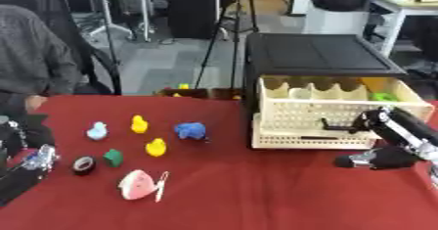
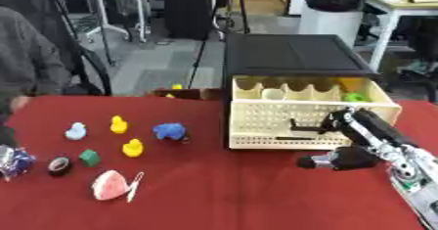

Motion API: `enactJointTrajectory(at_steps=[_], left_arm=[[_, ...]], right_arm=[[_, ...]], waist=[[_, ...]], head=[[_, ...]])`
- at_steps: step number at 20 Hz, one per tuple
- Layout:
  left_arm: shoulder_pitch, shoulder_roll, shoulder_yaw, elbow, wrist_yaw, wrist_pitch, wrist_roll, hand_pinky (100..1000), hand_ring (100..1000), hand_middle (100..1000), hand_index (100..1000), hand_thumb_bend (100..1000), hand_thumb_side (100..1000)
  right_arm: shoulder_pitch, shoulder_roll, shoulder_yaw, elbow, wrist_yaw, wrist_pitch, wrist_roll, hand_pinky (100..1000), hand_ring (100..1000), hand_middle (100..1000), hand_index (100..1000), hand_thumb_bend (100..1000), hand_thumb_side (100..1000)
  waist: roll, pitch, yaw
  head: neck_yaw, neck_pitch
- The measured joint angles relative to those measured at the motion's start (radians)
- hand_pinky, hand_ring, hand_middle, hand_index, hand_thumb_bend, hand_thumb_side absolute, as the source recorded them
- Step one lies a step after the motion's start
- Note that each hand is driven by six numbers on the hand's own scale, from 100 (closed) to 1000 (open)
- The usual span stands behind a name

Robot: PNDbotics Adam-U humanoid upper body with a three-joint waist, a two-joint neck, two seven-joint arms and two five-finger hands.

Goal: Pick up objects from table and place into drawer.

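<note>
You are holding your right hand (image 2: 355, 156), fingers seemingly curled on the drawer's handle, beside the open cream plastic drawer (image 2: 256, 119), while the small yellow rubber duck (image 1: 156, 147), likely light and squashy, is waiting mid-cloth for a body grasp.

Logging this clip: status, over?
Right hand beside open drawer, holding its handle. Left hand idle at table's left edge. Toys, including blue toy, on red cloth. Path clear.

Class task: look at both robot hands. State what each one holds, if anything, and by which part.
Right hand: curled on the black handle of the cream plastic drawer. Left hand: too unclear to tell.
</note>
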Motion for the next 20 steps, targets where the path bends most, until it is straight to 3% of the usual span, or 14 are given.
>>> enactJointTrajectory(at_steps=[11,15,20], left_arm=[[0.001,0.0,0.0,0.0,-0.001,0.0,0.0,633,573,576,781,100,228],[0.001,0.0,0.0,0.0,-0.001,0.0,0.0,633,574,576,781,100,227],[0.001,0.0,0.0,0.0,-0.001,0.0,0.0,633,574,576,781,100,228]], right_arm=[[0.021,0.0,-0.007,-0.014,-0.001,0.003,-0.002,100,100,100,598,1000,720],[0.022,0.0,-0.008,-0.014,-0.004,0.004,-0.004,100,100,100,752,1000,721],[0.022,0.001,-0.008,-0.013,-0.01,0.005,-0.009,100,100,100,794,1000,723]], waist=[[0.0,-0.002,-0.005],[0.001,-0.002,-0.005],[0.001,-0.002,-0.005]], head=[[0.0,0.0],[0.0,0.0],[0.0,0.0]])
